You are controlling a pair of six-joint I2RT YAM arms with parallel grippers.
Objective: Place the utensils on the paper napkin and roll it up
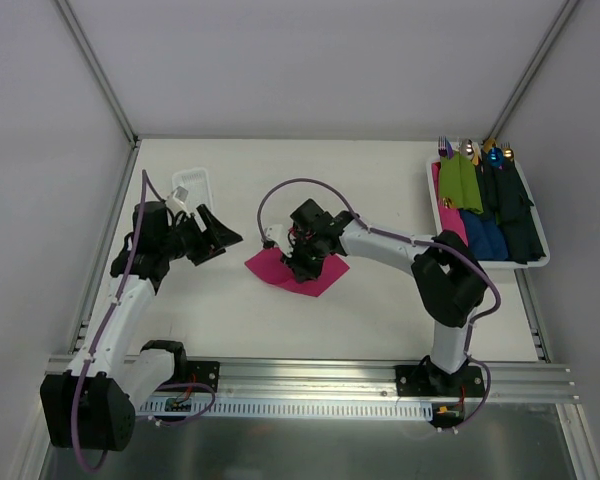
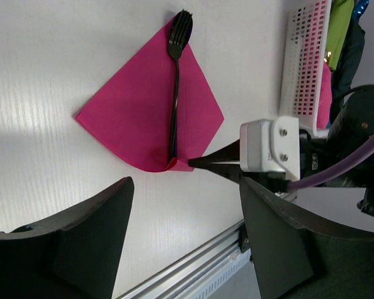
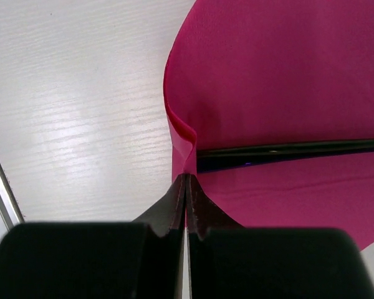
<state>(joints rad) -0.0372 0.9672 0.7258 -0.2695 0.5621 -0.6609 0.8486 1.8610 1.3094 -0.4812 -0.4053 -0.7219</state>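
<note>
The magenta paper napkin lies flat mid-table as a diamond; it also shows in the left wrist view. A dark four-tined fork lies along its middle, tines pointing away from the arms' side. I cannot make out the spoon. My right gripper is shut on the napkin's near corner, which curls up over the utensil handle in the right wrist view. The pinch also shows in the left wrist view. My left gripper is open and empty, left of the napkin, and frames the table.
A white tray at the back right holds green, blue and dark navy rolled bundles with utensil tips poking out. A small white tray sits at the back left. The aluminium rail runs along the near edge.
</note>
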